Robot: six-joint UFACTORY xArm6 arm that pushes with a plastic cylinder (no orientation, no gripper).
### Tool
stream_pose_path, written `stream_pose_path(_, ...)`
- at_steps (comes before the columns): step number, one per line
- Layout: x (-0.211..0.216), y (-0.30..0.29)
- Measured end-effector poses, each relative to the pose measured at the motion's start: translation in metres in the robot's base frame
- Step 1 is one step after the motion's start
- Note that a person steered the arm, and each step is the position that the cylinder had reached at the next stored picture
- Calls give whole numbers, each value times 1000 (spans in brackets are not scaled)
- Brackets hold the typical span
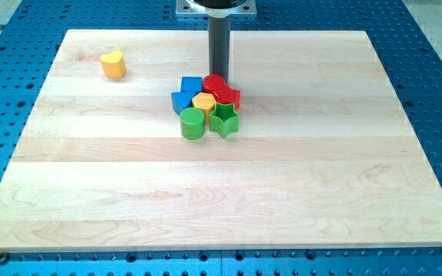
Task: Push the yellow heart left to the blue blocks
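The yellow heart [113,64] lies alone near the board's upper left. Two blue blocks sit in a tight cluster at the board's centre: a blue cube-like block [191,84] and a blue block [182,101] just below and left of it. My tip [219,76] comes down at the cluster's top edge, touching or just behind the red cylinder [215,83], far to the right of the yellow heart.
The cluster also holds a red star-like block [229,96], a yellow hexagon [204,102], a green cylinder [192,123] and a green star [224,119]. The wooden board [221,199] lies on a blue perforated table.
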State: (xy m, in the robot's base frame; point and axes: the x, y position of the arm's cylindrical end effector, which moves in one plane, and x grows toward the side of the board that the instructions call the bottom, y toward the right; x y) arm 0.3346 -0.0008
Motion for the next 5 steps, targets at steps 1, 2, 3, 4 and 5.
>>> stream_pose_path(1, -15, -2)
stream_pose_path(2, -57, -43)
stream_pose_path(3, -87, -118)
stream_pose_path(4, -103, -188)
stream_pose_path(5, -80, -236)
